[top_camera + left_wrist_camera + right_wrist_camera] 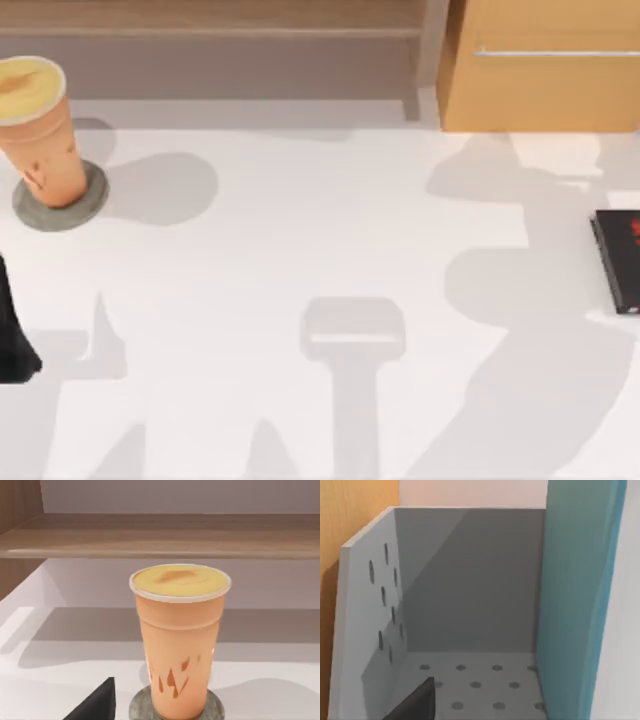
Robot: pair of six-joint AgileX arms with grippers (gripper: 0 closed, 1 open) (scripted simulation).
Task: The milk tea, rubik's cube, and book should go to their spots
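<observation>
1. At the table's far left, the milk tea (40,130) stands upright on a grey coaster (90,205).
2. Beside my right gripper, the book (577,600) stands upright in a grey perforated bin (465,585).
3. Finger state of either gripper: cannot tell.

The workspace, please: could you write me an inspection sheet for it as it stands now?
Surface: white table, shadowed.
Job's things: milk tea upright on a round grey coaster at the table's left rear; teal book upright in a grey perforated bin.
Clutter: black book with red mark at the right edge.
Grippers: left gripper at the left edge.
Cables: nothing seen.
Surroundings: wooden shelf, wooden cabinet.
</observation>
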